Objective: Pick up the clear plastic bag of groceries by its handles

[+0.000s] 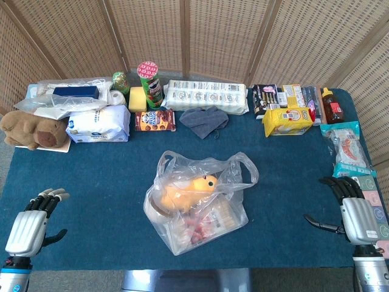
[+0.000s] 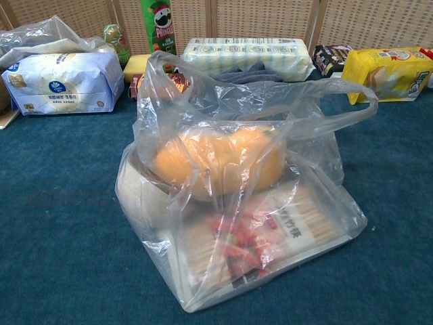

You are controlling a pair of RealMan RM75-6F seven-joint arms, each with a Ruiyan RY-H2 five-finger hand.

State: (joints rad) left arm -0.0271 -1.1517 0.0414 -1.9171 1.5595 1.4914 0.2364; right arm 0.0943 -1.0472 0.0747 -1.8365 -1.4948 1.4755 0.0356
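Head view: the clear plastic bag (image 1: 197, 204) sits mid-table on the blue cloth (image 1: 103, 188), holding an orange plush toy (image 1: 188, 188) and a flat packet (image 2: 270, 233), handles (image 2: 338, 101) slack. Bare cloth surrounds it. Left hand (image 1: 33, 225) and right hand (image 1: 352, 210) hover near the front corners, fingers spread, empty.

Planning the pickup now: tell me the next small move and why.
Probably bring the right hand in toward the right handle loop of the clear plastic bag. Both hands hover open above the table's near corners, the left hand equally far off, and the handles stand free.
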